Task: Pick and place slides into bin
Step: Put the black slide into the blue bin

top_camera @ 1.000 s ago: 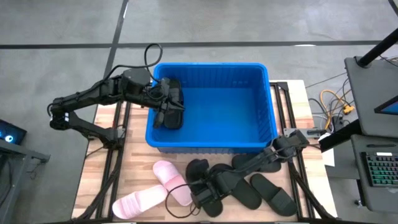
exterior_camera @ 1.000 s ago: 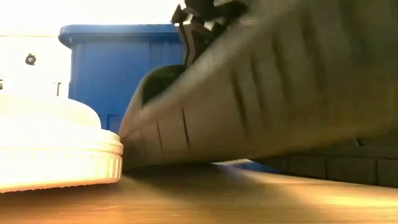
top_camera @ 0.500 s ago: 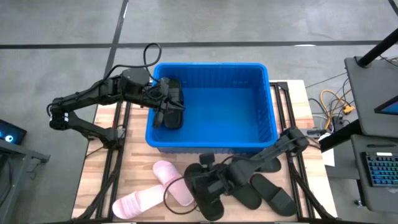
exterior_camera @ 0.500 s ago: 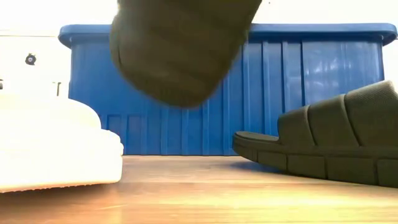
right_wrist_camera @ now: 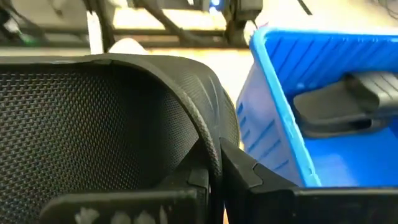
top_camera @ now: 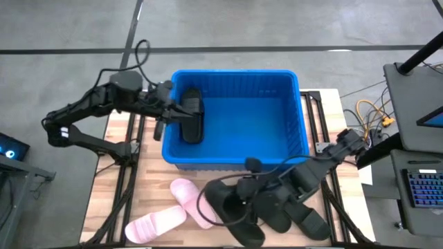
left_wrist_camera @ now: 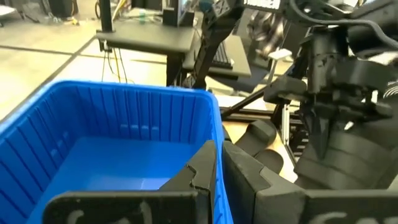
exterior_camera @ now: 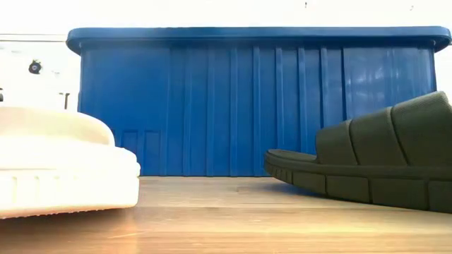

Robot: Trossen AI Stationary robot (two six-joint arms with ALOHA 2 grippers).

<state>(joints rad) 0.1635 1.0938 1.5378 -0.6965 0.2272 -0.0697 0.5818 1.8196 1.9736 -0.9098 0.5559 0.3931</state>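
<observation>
Blue bin occupies the table's far half. Left pincer shut and empty above the bin's left wall. Right pincer clenched on a black slide, raised over the near edge, between pink slides and remaining black slides; little free table there

One blue bin is sitting at upper centre. Two pink slides are lying at lower left. At least four black slides are showing: one in the bin's left end, three at lower centre and right; the arm is hiding any others. Two robot arms are reaching in.
</observation>
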